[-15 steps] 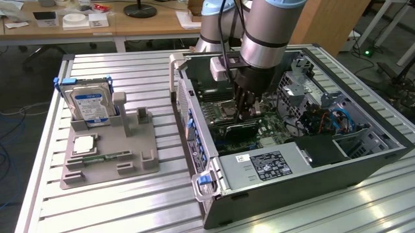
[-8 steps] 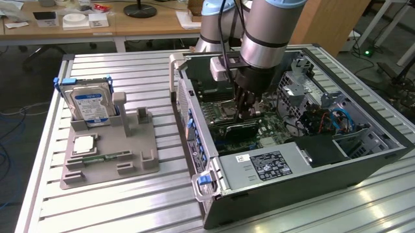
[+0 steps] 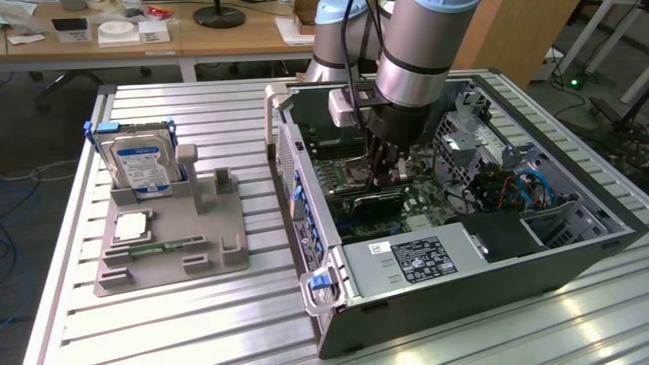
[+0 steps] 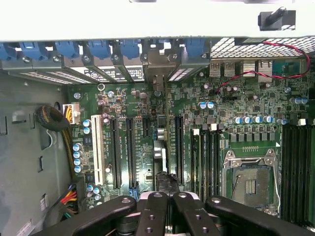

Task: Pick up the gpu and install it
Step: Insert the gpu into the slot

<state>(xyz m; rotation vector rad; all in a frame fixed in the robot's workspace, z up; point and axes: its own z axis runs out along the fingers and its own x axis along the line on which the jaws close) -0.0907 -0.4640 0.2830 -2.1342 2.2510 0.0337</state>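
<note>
The gpu (image 3: 369, 201) is a thin dark card standing on edge on the green motherboard (image 3: 350, 217) inside the open computer case (image 3: 476, 266). My gripper (image 3: 388, 178) reaches down into the case from above and is shut on nothing near the card's upper edge. In the wrist view the gpu (image 4: 165, 181) shows edge-on beyond the black fingers (image 4: 151, 212). It runs along the expansion slots (image 4: 132, 152) toward the rear bracket openings (image 4: 156, 73). My gripper (image 4: 166, 197) is above where the card meets the slot.
A grey holder (image 3: 172, 236) on the exterior view's left carries a hard drive (image 3: 142, 163), a processor chip (image 3: 132, 226) and a memory stick (image 3: 163, 247). Case walls, blue latches (image 4: 101, 49), a cable bundle (image 4: 51, 118) and the CPU socket (image 4: 248, 182) surround the card.
</note>
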